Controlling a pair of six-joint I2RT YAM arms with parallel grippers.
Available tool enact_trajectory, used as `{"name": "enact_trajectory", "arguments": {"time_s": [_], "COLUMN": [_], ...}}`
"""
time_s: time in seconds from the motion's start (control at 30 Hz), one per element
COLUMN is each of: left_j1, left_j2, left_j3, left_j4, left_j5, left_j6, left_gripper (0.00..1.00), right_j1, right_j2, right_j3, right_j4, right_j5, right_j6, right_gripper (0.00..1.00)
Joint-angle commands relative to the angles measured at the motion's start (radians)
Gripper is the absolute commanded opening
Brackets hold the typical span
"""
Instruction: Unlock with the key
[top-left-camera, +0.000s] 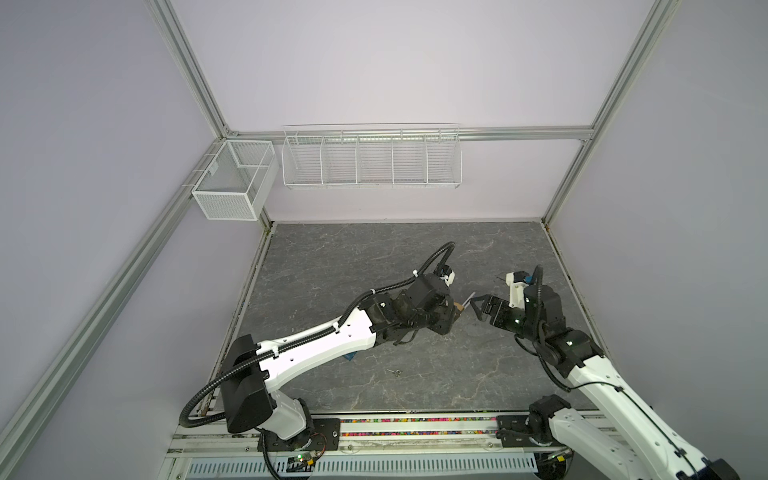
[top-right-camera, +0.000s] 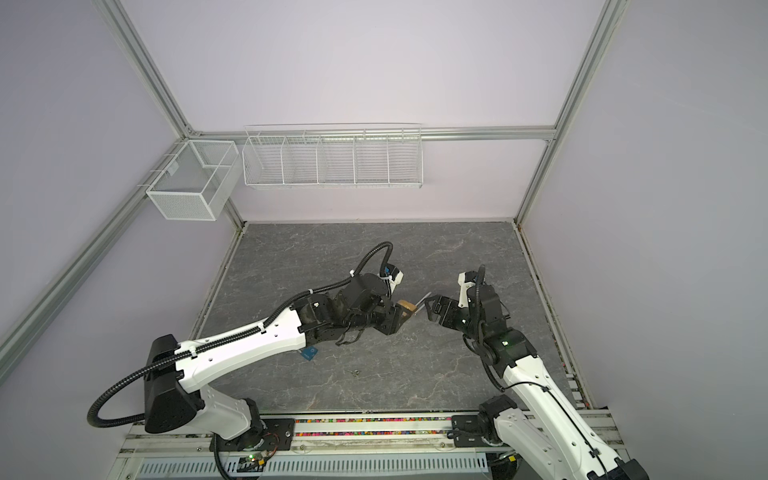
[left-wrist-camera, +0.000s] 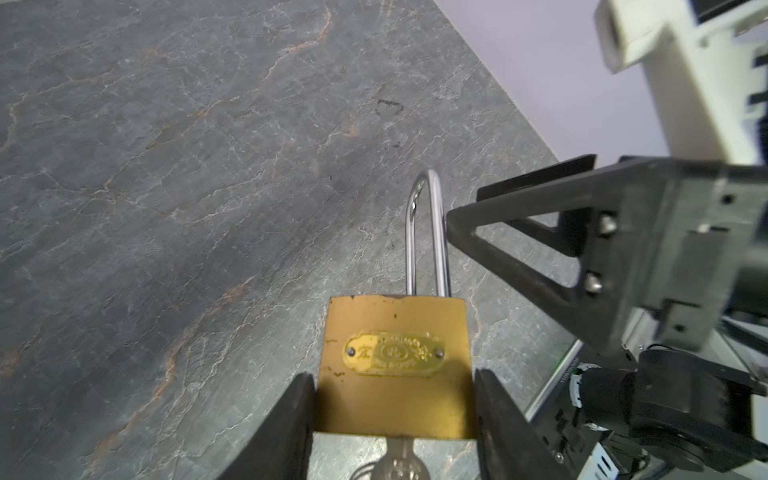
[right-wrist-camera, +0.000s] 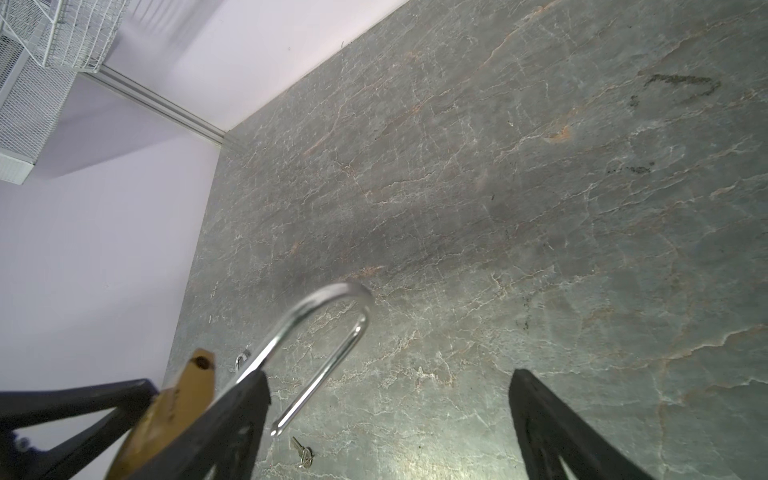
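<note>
Left wrist view is showing the left gripper (left-wrist-camera: 394, 376) clamping the padlock (left-wrist-camera: 395, 332) body above the surface (left-wrist-camera: 166, 166), key (left-wrist-camera: 401, 459) sitting in its keyhole and shackle (left-wrist-camera: 428, 232) pointing toward the wide-open right gripper (left-wrist-camera: 463, 208), likely presenting it for pulling free.

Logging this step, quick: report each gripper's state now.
Left gripper: shut on the padlock.
Right gripper: open, holding nothing.
</note>
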Motion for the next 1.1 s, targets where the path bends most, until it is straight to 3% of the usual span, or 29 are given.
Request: {"name": "enact_trajectory", "arguments": {"time_s": [0.0,0.23,0.33,0.5,0.53,0.67,0.8,0.97,1.07], "left_j1": [-0.008,-0.002,-0.002,0.002,0.006,0.06,0.108,0.128,0.135], "left_j2": [0.031,0.163,0.224,0.174,0.17,0.202,0.251,0.318,0.434], "left_j3": [-0.042,-0.048,-0.031,-0.118,-0.124,-0.089,-0.063,-0.007,0.16], "left_j4": [0.137,0.257,0.21,0.19,0.164,0.042,-0.005,0.023,-0.041], "left_j5": [-0.069,-0.162,-0.204,-0.226,-0.224,-0.11,-0.044,0.001,0.026], "left_j6": [0.01,-0.004,-0.046,-0.058,-0.06,-0.136,-0.244,-0.291,-0.293], "left_gripper": [0.0,0.0,0.0,0.0,0.06,0.28,0.29,0.3,0.31], "right_j1": [0.005,0.004,0.002,0.003,0.003,0.002,0.004,0.003,-0.008], "right_j2": [-0.054,-0.242,-0.278,-0.31,-0.297,-0.13,0.144,0.434,0.413], "right_j3": [0.003,-0.019,-0.026,-0.043,-0.06,-0.15,-0.107,0.08,0.09], "right_j4": [-0.083,-0.272,-0.316,-0.341,-0.325,-0.144,0.036,0.088,0.065], "right_j5": [-0.005,0.025,0.024,0.015,0.001,-0.075,-0.084,-0.092,-0.066], "right_j6": [-0.025,-0.012,-0.007,-0.008,-0.01,-0.007,-0.058,-0.125,-0.113], "right_gripper": [0.93,0.96,0.96,0.97,0.97,0.97,0.98,0.99,0.97]}}
